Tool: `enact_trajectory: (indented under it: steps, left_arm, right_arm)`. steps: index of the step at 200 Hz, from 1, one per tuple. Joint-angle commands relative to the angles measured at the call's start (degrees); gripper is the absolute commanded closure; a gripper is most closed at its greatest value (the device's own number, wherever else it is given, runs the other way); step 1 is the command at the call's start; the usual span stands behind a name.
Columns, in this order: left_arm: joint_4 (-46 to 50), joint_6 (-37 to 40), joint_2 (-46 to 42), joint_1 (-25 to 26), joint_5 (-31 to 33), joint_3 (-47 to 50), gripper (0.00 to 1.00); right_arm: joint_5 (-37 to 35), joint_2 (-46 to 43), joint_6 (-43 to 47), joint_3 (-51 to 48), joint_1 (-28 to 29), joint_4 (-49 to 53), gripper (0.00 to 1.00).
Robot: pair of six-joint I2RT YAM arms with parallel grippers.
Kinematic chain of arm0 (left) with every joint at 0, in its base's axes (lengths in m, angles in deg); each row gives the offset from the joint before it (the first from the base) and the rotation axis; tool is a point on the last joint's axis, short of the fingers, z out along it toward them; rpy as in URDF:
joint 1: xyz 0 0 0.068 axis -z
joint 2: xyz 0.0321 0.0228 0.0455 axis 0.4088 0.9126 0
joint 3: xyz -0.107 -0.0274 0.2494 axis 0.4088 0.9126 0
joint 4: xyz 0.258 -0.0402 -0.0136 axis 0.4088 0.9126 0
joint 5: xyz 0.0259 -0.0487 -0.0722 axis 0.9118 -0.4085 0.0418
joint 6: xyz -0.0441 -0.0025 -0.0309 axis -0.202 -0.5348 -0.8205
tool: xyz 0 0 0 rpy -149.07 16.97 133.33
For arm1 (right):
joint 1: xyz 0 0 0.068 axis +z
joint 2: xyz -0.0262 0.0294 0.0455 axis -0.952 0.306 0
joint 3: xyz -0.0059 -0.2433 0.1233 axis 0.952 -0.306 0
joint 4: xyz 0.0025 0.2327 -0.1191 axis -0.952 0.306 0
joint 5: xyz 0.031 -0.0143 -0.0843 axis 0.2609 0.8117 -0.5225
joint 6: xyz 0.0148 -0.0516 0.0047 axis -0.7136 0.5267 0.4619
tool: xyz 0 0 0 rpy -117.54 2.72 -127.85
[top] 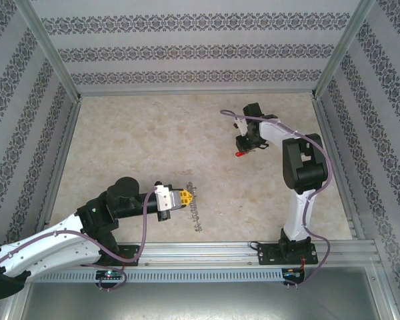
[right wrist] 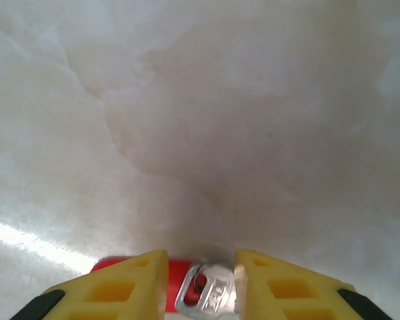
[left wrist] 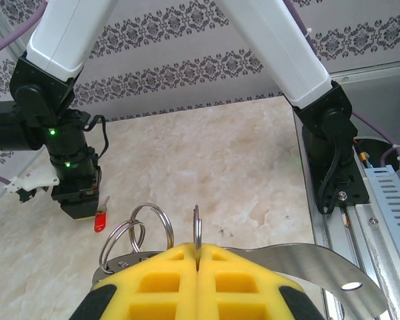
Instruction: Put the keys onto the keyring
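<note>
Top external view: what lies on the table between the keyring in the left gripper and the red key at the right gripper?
Nothing: between the keyring and the red key, the top external view shows bare marbled tabletop.

My left hand (top: 187, 197) is high over the near left of the surface (top: 153, 147), with the keyring (top: 196, 208) at its fingertips, trailing toward the near edge. My right hand (top: 244, 148) is farther back and to the right, well apart from it. The key (right wrist: 203, 292) lies on the surface between my right fingers (right wrist: 273, 287).
</note>
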Motion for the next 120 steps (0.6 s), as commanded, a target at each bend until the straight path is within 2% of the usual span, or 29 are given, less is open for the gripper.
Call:
enact_trajectory:
  steps: [1, 50, 70, 88, 120]
  left_arm:
    - [-3.75, 0.27, -1.27, 0.24, 0.26, 0.09, 1.0]
    - [-3.46, 0.36, -1.69, 0.24, 0.3, 0.09, 1.0]
    - [-3.67, 0.37, -1.86, 0.25, 0.02, 0.18, 1.0]
    - [-3.82, 0.27, -2.45, 0.29, -0.2, 0.47, 1.0]
    - [-3.74, 0.27, -3.1, 0.33, 0.21, 0.53, 1.0]
  right_arm:
    - [-1.58, 2.09, 1.87, 3.02, -0.09, 4.78, 0.7]
    - [-3.07, 2.3, 2.13, 2.3, 0.66, 5.92, 0.78]
    - [-2.37, 1.98, 2.11, 1.83, 0.71, 6.17, 0.89]
    - [-1.71, 1.52, 1.94, 1.42, 1.11, 6.24, 0.94]
    - [-1.23, -0.3, 1.74, 0.03, 2.98, 6.4, 0.97]
